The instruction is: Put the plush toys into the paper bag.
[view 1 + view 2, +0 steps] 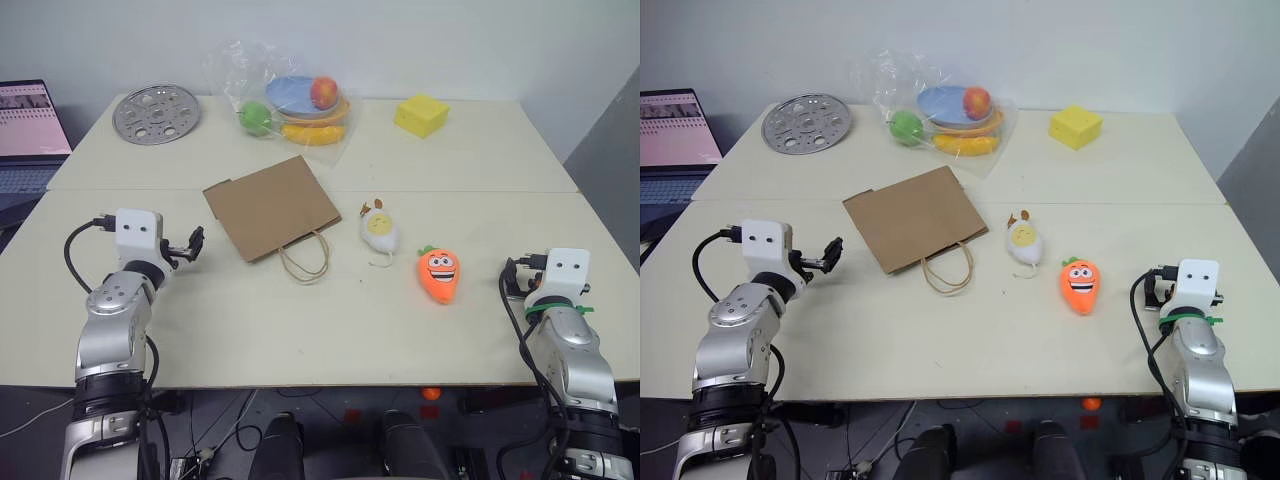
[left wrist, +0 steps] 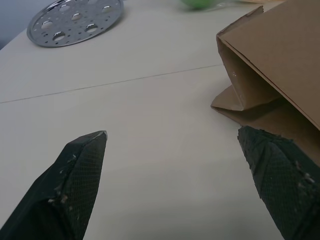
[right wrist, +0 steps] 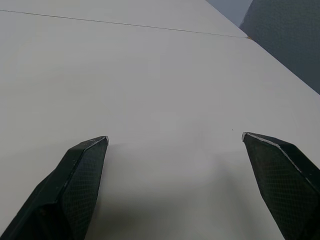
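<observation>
While both arms reach forward low over the pale table (image 1: pixel 300 330), one near each side edge, neither of them touches anything. The left arm lies along the table's left side with its wrist roughly level, and the left gripper (image 1: pixel 190 246) points toward the far side of the table, at bare table left of the paper bag (image 1: pixel 272 206). Its two black fingers (image 2: pixel 75 180) stand wide apart with bare tabletop between them and hold nothing; in the left wrist view the bag's folded side gapes just past one fingertip, close but apart from it. The right arm lies along the table's right side, wrist tilted slightly down. The right gripper (image 3: pixel 175 145) is also spread wide, empty, and hangs over bare table in the right wrist view. The paper bag lies flat at the middle of the table, its cord handles (image 1: pixel 305 258) looping toward the robot. Just to the right of the handles rests the white-and-yellow chick (image 1: pixel 379 230), and a little nearer and further right lies the orange carrot (image 1: pixel 439 274), face up, between the bag and the right arm and apart from both. At the far side sit a perforated metal disc (image 1: pixel 156 113), a clear plastic bag (image 1: pixel 285 100) of fruit and plates, and a yellow foam cube (image 1: pixel 421 114).
</observation>
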Available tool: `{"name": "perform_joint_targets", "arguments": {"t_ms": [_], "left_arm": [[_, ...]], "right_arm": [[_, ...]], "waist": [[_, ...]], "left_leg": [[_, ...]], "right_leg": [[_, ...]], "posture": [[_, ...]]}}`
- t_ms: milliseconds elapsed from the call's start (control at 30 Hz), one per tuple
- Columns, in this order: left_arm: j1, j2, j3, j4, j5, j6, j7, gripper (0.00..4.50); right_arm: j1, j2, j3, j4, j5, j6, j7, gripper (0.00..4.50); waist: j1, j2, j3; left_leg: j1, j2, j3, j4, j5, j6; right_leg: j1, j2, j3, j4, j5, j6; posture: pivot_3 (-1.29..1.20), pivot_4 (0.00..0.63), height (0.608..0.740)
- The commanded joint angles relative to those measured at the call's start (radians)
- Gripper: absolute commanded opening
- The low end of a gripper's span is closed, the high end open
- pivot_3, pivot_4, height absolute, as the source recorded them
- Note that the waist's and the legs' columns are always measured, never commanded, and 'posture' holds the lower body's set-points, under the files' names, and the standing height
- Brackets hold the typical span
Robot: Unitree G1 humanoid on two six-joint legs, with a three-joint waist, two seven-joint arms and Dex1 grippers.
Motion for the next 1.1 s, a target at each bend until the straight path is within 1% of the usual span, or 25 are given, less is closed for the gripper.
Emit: {"name": "perform_joint_targets", "arguments": {"t_ms": [33,133,267,333,400,467,500,533,600,633,700,767,833,967,1100], "left_arm": [[0.009,0.014,0.038,-0.069,-0.047,0.009,-0.029,4.48],[0.034,0.015,0.038,-0.122,-0.088,0.024,-0.072,4.48],[0.084,0.044,0.052,-0.230,-0.178,0.076,-0.177,4.48],[0.128,0.105,0.012,-0.300,-0.188,0.042,-0.306,4.48],[0.152,0.143,-0.011,-0.334,-0.194,0.025,-0.377,4.48],[0.163,0.171,-0.032,-0.349,-0.187,0.000,-0.429,4.48],[0.166,0.178,-0.037,-0.352,-0.184,-0.008,-0.444,4.48],[0.176,0.190,-0.058,-0.367,-0.182,-0.028,-0.484,4.48],[0.206,0.225,-0.146,-0.391,-0.110,-0.141,-0.573,4.48],[0.211,0.235,-0.170,-0.389,-0.090,-0.179,-0.597,4.48],[0.213,0.238,-0.247,-0.347,-0.013,-0.297,-0.628,4.48],[0.206,0.225,-0.310,-0.305,0.043,-0.401,-0.648,4.48],[0.195,0.206,-0.349,-0.272,0.070,-0.460,-0.651,4.48],[0.141,0.135,-0.414,-0.189,0.123,-0.487,-0.613,4.48],[0.102,0.091,-0.439,-0.123,0.155,-0.518,-0.584,4.48]], "right_arm": [[-0.004,-0.030,-0.016,-0.033,-0.007,-0.012,0.017,4.50],[-0.006,-0.039,-0.012,-0.062,0.006,0.010,0.037,4.50],[0.001,-0.075,0.006,-0.143,0.046,0.050,0.133,4.50],[0.019,-0.130,0.038,-0.184,0.047,0.060,0.221,4.50],[0.030,-0.164,0.056,-0.209,0.053,0.067,0.271,4.50],[0.032,-0.184,0.058,-0.239,0.083,0.070,0.321,4.50],[0.032,-0.188,0.057,-0.247,0.089,0.071,0.336,4.50],[0.034,-0.212,0.071,-0.282,0.123,0.065,0.409,4.50],[0.043,-0.263,0.095,-0.399,0.257,0.098,0.581,4.50],[0.042,-0.276,0.104,-0.428,0.294,0.110,0.624,4.50],[0.041,-0.292,0.133,-0.531,0.375,0.163,0.665,4.50],[0.040,-0.305,0.167,-0.607,0.402,0.190,0.680,4.50],[0.037,-0.309,0.193,-0.649,0.408,0.205,0.676,4.50],[0.050,-0.308,0.238,-0.706,0.370,0.219,0.634,4.50],[0.073,-0.284,0.217,-0.737,0.377,0.246,0.568,4.50]], "waist": [[0.000,0.000,0.000],[0.000,0.000,0.000],[-0.001,0.000,0.000],[-0.002,0.000,0.000],[-0.002,0.000,0.000],[-0.001,0.000,0.000],[-0.001,0.000,0.000],[-0.001,0.000,0.000],[-0.001,0.001,0.001],[-0.001,0.001,0.001],[0.001,0.001,0.001],[0.004,0.000,0.001],[0.005,0.001,0.001],[0.014,0.000,0.000],[0.022,0.000,0.000]], "left_leg": [[0.000,0.000,0.000,0.000,0.000,0.000],[0.000,0.000,0.000,0.000,0.000,0.000],[0.000,0.000,0.000,0.000,0.000,0.000],[0.000,0.000,0.000,0.000,0.000,0.000],[-0.001,0.000,0.001,-0.001,0.000,0.000],[0.000,0.000,0.001,-0.001,0.000,0.000],[0.000,0.000,0.001,-0.001,0.000,0.000],[0.000,0.000,0.001,-0.001,0.000,0.000],[-0.001,0.000,0.002,-0.001,0.000,0.000],[-0.001,0.000,0.003,-0.001,0.000,0.000],[-0.001,0.001,0.002,-0.002,0.000,0.000],[-0.001,0.001,0.002,-0.002,0.000,0.000],[-0.001,0.001,0.002,-0.002,0.000,0.000],[-0.003,0.001,0.002,-0.001,0.000,0.000],[-0.003,0.001,0.002,-0.001,0.000,0.000]], "right_leg": [[0.000,0.000,0.000,0.000,0.000,0.000],[0.000,0.000,0.000,0.000,0.000,0.000],[0.000,0.000,0.000,0.000,0.000,0.000],[0.000,0.000,0.000,0.000,0.000,0.000],[-0.001,0.000,0.000,-0.001,-0.001,-0.001],[-0.001,0.000,0.000,-0.002,-0.002,-0.003],[-0.001,0.000,0.000,-0.002,-0.005,-0.008],[-0.001,0.000,0.000,-0.002,-0.006,-0.009],[-0.001,-0.001,0.001,-0.003,-0.006,-0.010],[-0.001,-0.001,0.001,-0.004,-0.006,-0.010],[-0.001,-0.001,0.001,-0.004,-0.006,-0.010],[-0.001,-0.001,0.001,-0.004,-0.007,-0.010],[-0.001,-0.001,0.001,-0.004,-0.007,-0.010],[-0.001,-0.001,0.001,-0.005,-0.007,-0.010],[-0.001,-0.001,0.001,-0.005,-0.006,-0.009]], "posture": [[0.00,0.150,0.740],[0.00,0.150,0.740],[0.00,0.150,0.740],[0.00,0.150,0.740],[0.00,0.150,0.740],[0.00,0.150,0.740],[0.00,0.150,0.740],[0.00,0.150,0.740],[0.00,0.150,0.740],[0.00,0.150,0.740],[0.00,0.150,0.740],[0.00,0.150,0.740],[0.00,0.150,0.740],[0.00,0.150,0.740],[0.00,0.150,0.740]]}}
